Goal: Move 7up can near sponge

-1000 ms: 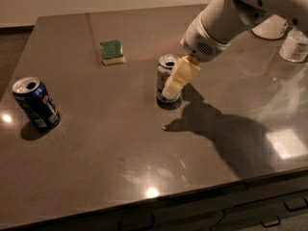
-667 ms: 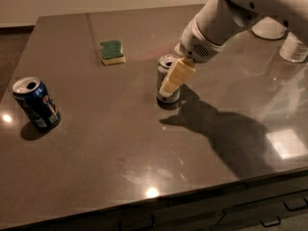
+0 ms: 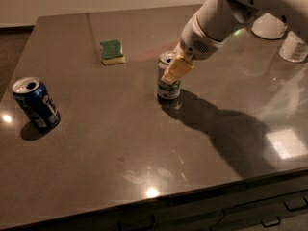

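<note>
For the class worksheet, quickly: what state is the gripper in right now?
Gripper: down at the 7up can, to the right of the sponge; whether it is open or shut cannot be told.

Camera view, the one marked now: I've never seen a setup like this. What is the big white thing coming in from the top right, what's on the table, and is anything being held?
The white shape is a robot's single arm, reaching in from the upper right. At its tip is the pale yellowish hand, set right against the 7up can, the white and green can standing upright near the middle of the dark table. Whether the hand grips the can cannot be told here. The one camera looks down on the table at a slant; where it is mounted is not known. Up and to the left of that can lies the sponge, green on top and yellow below, apart from it. A dark blue soda can stands near the left edge, and white containers stand at the far right.
</note>
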`<state>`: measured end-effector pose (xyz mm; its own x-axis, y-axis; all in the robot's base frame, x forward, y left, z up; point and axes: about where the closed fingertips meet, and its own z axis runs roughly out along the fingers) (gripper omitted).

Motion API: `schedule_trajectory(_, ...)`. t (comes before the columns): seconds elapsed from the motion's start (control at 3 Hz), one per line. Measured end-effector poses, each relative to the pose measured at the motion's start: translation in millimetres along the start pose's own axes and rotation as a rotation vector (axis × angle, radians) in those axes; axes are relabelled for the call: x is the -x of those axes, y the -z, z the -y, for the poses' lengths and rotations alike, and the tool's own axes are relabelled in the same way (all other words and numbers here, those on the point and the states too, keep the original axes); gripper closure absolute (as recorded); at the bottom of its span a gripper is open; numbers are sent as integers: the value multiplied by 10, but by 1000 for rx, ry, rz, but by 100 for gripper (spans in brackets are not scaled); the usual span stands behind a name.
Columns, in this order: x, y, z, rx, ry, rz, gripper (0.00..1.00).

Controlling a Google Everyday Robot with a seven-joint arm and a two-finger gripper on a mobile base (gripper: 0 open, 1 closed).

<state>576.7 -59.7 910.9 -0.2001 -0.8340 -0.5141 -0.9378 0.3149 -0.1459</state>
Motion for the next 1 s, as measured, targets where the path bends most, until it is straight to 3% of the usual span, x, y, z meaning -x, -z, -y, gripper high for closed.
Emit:
schedule_trajectory(0.33, 161, 36, 83, -1, -6, 12, 86)
schedule_trajectory(0.67, 417, 38, 225, -10, -30, 24, 100)
schedule_trajectory(1.0, 668, -11, 381, -34, -59, 40, 100)
